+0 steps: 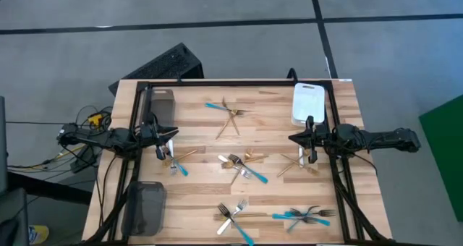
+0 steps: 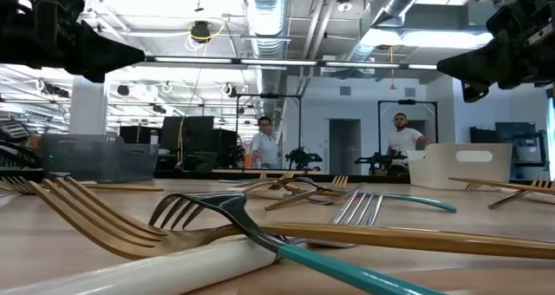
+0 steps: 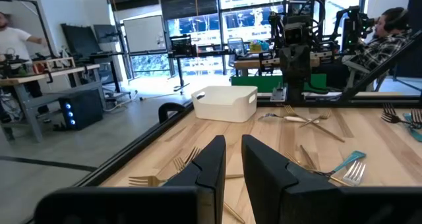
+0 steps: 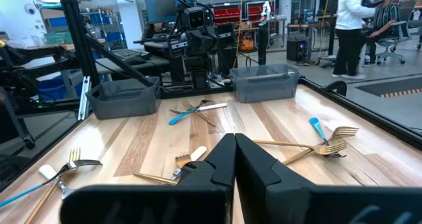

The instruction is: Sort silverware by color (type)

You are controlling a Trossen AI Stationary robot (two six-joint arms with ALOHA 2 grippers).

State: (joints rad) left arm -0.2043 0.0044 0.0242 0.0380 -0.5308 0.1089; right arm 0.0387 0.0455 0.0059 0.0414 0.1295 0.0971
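Small forks lie on the wooden table in several crossed heaps: gold and turquoise-handled ones near the far edge (image 1: 228,112), a mixed heap in the middle (image 1: 242,166), silver and turquoise ones near the front (image 1: 233,217) (image 1: 304,215). My left gripper (image 1: 165,153) (image 3: 234,161) hovers above a crossed heap of gold, turquoise-handled and white-handled pieces (image 1: 176,163), its fingers a narrow gap apart with nothing between them. My right gripper (image 1: 309,155) (image 4: 234,151) hangs shut over gold forks (image 1: 300,164). In the low view both arms (image 2: 52,26) (image 2: 507,35) are well above the tabletop.
A grey tray (image 1: 160,105) stands at the far left corner, a second grey tray (image 1: 145,206) at the near left, and a white tray (image 1: 307,101) at the far right. A dark frame rail (image 1: 239,83) borders the table. People stand in the room beyond.
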